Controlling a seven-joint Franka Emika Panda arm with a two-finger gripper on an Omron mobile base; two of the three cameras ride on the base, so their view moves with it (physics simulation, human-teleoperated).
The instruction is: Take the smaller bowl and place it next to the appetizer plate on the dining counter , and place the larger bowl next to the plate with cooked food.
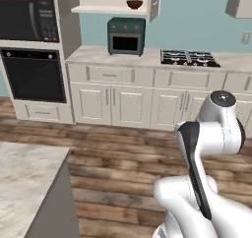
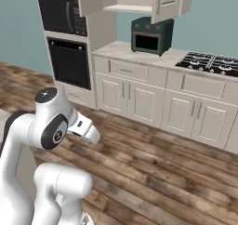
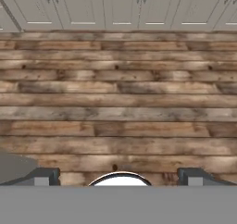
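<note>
The smaller bowl (image 1: 134, 4), glossy reddish-brown, sits on the shelf of an open wall cabinet (image 1: 110, 8) above a dark green toaster oven (image 1: 126, 36). A bare corner of the beige marble dining counter (image 1: 24, 183) shows at the lower left. My gripper (image 3: 119, 177) is open, its two dark fingertips (image 3: 46, 176) spread wide with nothing between them. It looks down at the wood floor in front of the white base cabinets, far from the bowl. The larger bowl, the appetizer plate and the plate with cooked food are out of view.
A built-in microwave (image 1: 29, 19) and wall oven (image 1: 34, 74) stand at the left. A gas cooktop (image 1: 189, 58) is set in the far counter at the right. Open wood floor (image 1: 128, 153) lies between me and the white cabinets (image 2: 139, 98).
</note>
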